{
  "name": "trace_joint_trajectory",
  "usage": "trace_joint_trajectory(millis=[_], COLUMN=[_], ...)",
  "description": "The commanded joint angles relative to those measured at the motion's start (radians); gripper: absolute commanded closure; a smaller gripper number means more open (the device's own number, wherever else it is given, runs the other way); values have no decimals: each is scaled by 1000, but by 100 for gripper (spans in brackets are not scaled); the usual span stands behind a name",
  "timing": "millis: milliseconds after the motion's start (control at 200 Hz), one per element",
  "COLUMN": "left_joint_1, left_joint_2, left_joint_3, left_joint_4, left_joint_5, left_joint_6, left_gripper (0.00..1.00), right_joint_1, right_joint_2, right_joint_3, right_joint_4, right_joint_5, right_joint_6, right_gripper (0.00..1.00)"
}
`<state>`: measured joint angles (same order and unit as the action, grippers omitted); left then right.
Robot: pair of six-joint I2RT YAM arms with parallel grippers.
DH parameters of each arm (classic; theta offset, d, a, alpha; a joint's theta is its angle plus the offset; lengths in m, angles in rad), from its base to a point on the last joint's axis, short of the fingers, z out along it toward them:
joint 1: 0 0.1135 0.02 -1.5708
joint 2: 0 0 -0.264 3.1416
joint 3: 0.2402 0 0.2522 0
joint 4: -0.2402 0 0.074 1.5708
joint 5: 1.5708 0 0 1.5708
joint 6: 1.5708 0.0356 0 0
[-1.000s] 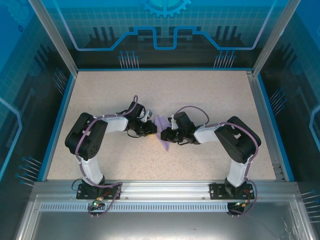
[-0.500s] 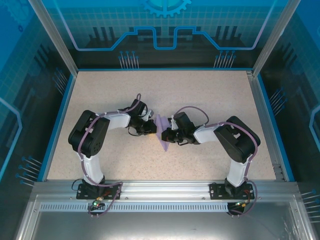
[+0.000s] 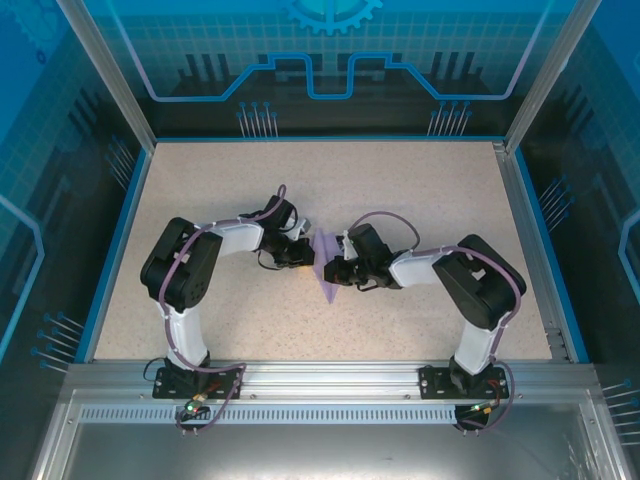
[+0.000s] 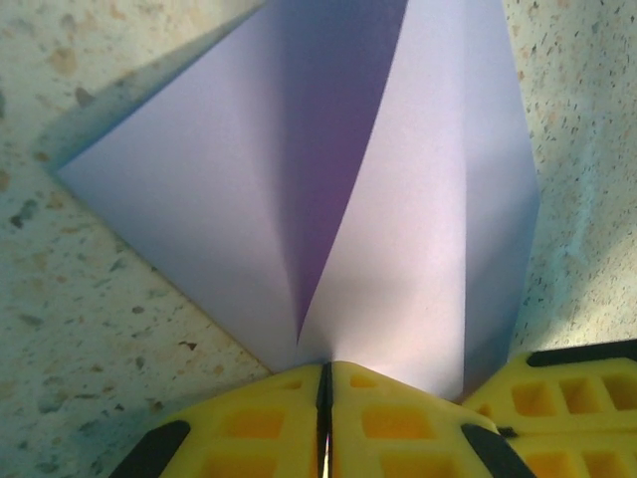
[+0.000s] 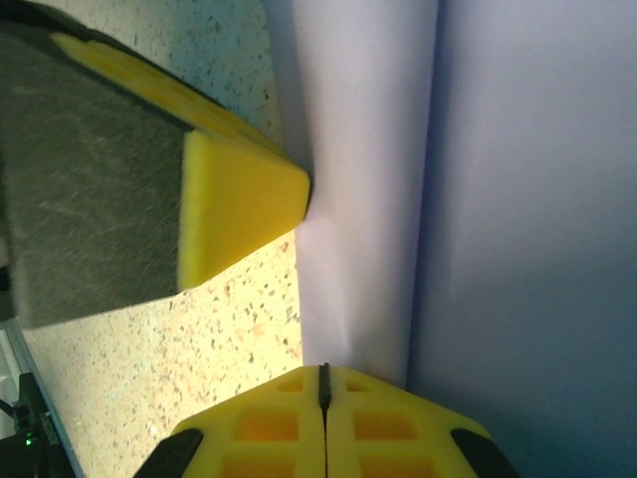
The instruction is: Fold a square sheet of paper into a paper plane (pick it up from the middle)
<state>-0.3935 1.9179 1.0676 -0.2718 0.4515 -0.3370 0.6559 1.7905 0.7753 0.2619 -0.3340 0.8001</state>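
Two closed grippers meet at one fold. Nearest the left gripper (image 4: 323, 386), the yellow jaws are pressed together without a gap. A corner of the square sheet of paper (image 4: 398, 189) runs straight into their seam, so it looks pinched there. Ahead of the tips the sheet rises like a lavender tent, with one dark valley crease down its middle. Just right of those tips sits a finger (image 4: 562, 383) of the right gripper (image 5: 323, 383). That gripper is likewise clamped, with the sheet's edge meeting its tips. The left one's padded finger (image 5: 234, 194) touches the paper forward and to its left.

The step in hand looks like setting the centre crease. To do it well, both pinches should sit on the same fold line and pull evenly. Thin paper will likely skew or tear if one side tugs harder.

Each gripper crowds the other, which is the main obstruction. Beyond the hands lies the speckled table (image 3: 400, 190), then its blue rim (image 3: 320, 139).
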Motion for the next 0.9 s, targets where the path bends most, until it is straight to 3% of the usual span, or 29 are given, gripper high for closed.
trace_joint_trajectory(millis=[0, 475, 890], left_joint_1=[-9, -10, -13], left_joint_2=[86, 88, 89], left_joint_3=[-24, -26, -30], left_joint_4=[-70, -69, -67], left_joint_5=[-120, -106, -100], left_joint_6=[32, 36, 35], left_gripper=[90, 90, 90], right_joint_1=[15, 47, 55], right_joint_2=[-55, -131, -100], right_joint_3=[-23, -72, -55], right_joint_4=[-50, -164, -132], right_joint_5=[18, 14, -7], right_joint_6=[-26, -22, -14], right_gripper=[92, 82, 81])
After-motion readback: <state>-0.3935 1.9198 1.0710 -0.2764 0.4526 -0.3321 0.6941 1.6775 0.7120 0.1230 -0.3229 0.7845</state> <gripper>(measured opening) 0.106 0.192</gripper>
